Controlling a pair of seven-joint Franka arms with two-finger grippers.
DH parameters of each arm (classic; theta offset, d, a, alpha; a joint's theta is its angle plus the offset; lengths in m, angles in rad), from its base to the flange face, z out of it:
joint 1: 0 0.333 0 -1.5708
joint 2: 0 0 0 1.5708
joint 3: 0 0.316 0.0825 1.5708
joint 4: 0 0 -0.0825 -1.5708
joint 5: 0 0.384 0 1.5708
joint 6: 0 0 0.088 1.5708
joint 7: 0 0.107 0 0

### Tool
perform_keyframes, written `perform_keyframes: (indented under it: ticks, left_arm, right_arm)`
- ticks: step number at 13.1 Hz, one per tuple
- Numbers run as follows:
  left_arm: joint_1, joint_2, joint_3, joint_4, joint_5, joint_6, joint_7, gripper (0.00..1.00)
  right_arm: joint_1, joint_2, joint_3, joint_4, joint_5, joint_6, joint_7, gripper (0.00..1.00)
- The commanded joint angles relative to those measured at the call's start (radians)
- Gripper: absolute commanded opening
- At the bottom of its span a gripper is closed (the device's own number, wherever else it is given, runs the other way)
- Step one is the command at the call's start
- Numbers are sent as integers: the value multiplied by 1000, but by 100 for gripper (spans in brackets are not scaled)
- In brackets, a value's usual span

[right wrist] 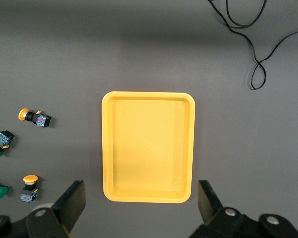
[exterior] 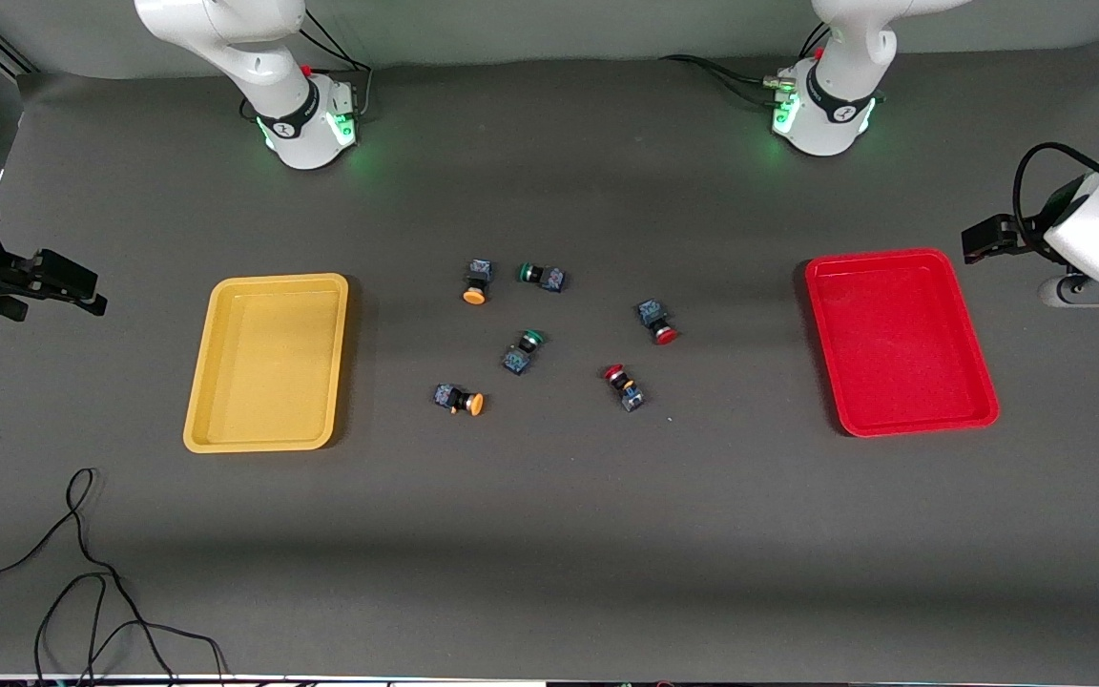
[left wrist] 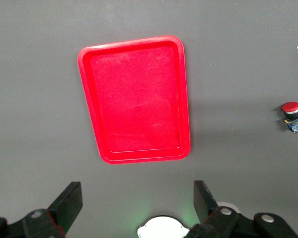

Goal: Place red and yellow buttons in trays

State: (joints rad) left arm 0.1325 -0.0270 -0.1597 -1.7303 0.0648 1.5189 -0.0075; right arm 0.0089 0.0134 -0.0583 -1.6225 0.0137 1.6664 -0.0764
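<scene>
The yellow tray [exterior: 198, 401] lies toward the right arm's end of the table and the red tray [exterior: 821, 343] toward the left arm's end; both hold nothing. Between them lie two yellow-capped buttons [exterior: 476, 283] [exterior: 461, 399] and two red-capped buttons [exterior: 656, 322] [exterior: 622, 384]. My left gripper [exterior: 971, 243] hangs open and empty over the table beside the red tray [left wrist: 134, 99]; one red button [left wrist: 292, 116] shows in its wrist view. My right gripper [exterior: 92, 291] hangs open and empty beside the yellow tray [right wrist: 148, 146]; both yellow buttons [right wrist: 34, 117] [right wrist: 29, 186] show in its wrist view.
Two green-capped buttons [exterior: 542, 276] [exterior: 522, 350] lie among the others. A black cable [exterior: 82, 572] loops on the table nearer the front camera than the yellow tray. The arm bases [exterior: 306, 124] [exterior: 821, 119] stand at the table's robot edge.
</scene>
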Motion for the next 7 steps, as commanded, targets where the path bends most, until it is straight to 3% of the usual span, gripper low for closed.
perform_keyframes:
  ticks: [1,7]
  left_arm:
    - [-4,7,3,23,12,-28,12,100]
    - [-2,7,3,23,12,-28,12,100]
  right_arm:
    - [-4,-12,5,-10,-21,-4,-25,100]
    - [-3,-6,6,-5,-23,-4,-26,100]
